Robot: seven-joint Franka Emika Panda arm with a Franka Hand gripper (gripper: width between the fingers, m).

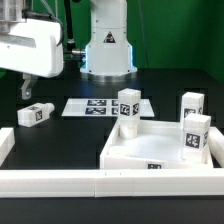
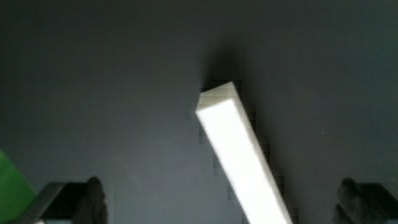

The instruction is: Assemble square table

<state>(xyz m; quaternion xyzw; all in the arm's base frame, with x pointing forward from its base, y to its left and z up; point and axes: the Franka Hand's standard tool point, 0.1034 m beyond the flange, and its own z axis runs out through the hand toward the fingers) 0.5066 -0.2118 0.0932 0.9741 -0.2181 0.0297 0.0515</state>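
Note:
The square table's white panel (image 1: 150, 152) lies at the exterior view's right, rim up. Three white tag-marked leg posts stand upright at its corners: one at the far left corner (image 1: 128, 106), one at the far right (image 1: 192, 104), one at the near right (image 1: 196, 136). Another leg post (image 1: 35, 114) lies on its side on the dark table at the left. My gripper (image 1: 25, 92) hangs to the left of this lying post. In the wrist view my gripper (image 2: 222, 205) is open and empty, fingertips (image 2: 79, 202) wide apart.
The marker board (image 1: 95, 107) lies flat between the lying post and the panel. Long white border rails run along the front (image 1: 60, 182) and the left (image 1: 5, 142). A rail's end (image 2: 240, 150) shows under my gripper in the wrist view. The robot base (image 1: 107, 45) stands at the back.

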